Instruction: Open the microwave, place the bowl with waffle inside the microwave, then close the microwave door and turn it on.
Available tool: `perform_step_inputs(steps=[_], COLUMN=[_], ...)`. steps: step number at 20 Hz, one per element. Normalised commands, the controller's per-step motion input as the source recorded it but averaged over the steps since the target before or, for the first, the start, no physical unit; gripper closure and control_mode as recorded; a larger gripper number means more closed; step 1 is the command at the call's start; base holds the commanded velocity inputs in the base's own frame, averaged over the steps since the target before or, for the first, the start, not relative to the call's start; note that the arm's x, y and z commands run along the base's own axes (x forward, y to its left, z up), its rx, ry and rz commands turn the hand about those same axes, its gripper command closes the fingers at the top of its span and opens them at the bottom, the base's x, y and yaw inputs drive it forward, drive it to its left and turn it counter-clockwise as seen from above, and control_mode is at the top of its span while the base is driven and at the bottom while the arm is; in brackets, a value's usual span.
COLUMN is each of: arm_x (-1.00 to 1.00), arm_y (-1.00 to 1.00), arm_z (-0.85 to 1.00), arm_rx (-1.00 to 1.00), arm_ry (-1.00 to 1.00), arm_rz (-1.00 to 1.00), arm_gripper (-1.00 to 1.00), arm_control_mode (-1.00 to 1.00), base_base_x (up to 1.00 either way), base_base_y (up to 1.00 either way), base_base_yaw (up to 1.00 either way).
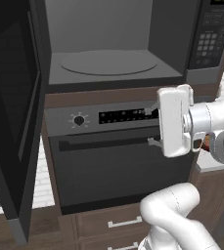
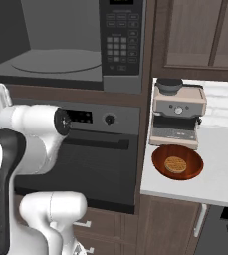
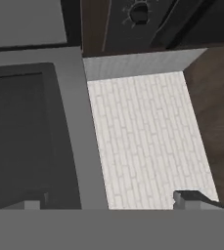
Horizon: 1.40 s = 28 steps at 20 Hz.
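**Q:** What is the gripper (image 1: 151,127) doing?

**A:** I read it as released. Its two fingertips (image 3: 191,197) stand wide apart with nothing between them. It hangs in front of the one black oven (image 1: 113,166), level with the oven's display, and points sideways toward the open microwave door (image 1: 15,112).

**Q:** How close is that door?

**A:** It is apart from the fingertips, swung fully out at the side they point to. In the hand view I see its grey frame and dark glass ahead, with white brick wall (image 3: 143,136) beside it. One of the oven's two knobs (image 1: 78,120) sits between the gripper and the door.

**Q:** And the microwave (image 1: 108,53) itself?

**A:** There is one, directly above the gripper. Its cavity is open, with one round turntable (image 1: 108,63) bare on its floor. Its one keypad (image 1: 209,39) is up and behind the hand.

**Q:** Where is the bowl (image 2: 177,162)?

**A:** I count one bowl and one waffle (image 2: 175,164), and the waffle lies flat inside the bowl. They sit on the desk (image 2: 220,169), well apart from the gripper on the side away from the door. One coffee machine (image 2: 177,117) stands just behind the bowl.

**Q:** Anything below?

**A:** Two drawer handles (image 1: 125,222) sit under the oven.
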Motion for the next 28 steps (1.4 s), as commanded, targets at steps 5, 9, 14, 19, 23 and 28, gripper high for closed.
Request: perform_step_inputs(steps=[5, 9, 14, 19, 23, 28], arm_x=[0.19, 0.3, 0.57, 0.9, 0.97, 0.21], arm_y=[-0.98, -1.0, -1.0, -1.0, -1.0, -1.0], arm_z=[-0.36, -0.65, -0.7, -0.6, -0.35, -0.16], arm_rx=[-0.32, -0.13, 0.0, 0.0, -0.04, -0.01], arm_ry=[-0.02, -0.08, -0.15, -0.03, 0.04, 0.18], arm_rz=[-0.18, -0.12, -0.12, -0.25, -0.32, -0.31], arm_gripper=[-1.0, -1.0, -1.0, -1.0, -1.0, -1.0], arm_control_mode=[-1.0, -1.0, -1.0, -1.0, -1.0, -1.0], base_base_x=[0.0, 0.0, 0.0, 0.0, 0.0, 0.0], base_base_y=[0.0, 0.0, 0.0, 0.0, 0.0, 0.0], base_base_yaw=[0.0, 0.0, 0.0, 0.0, 0.0, 0.0])
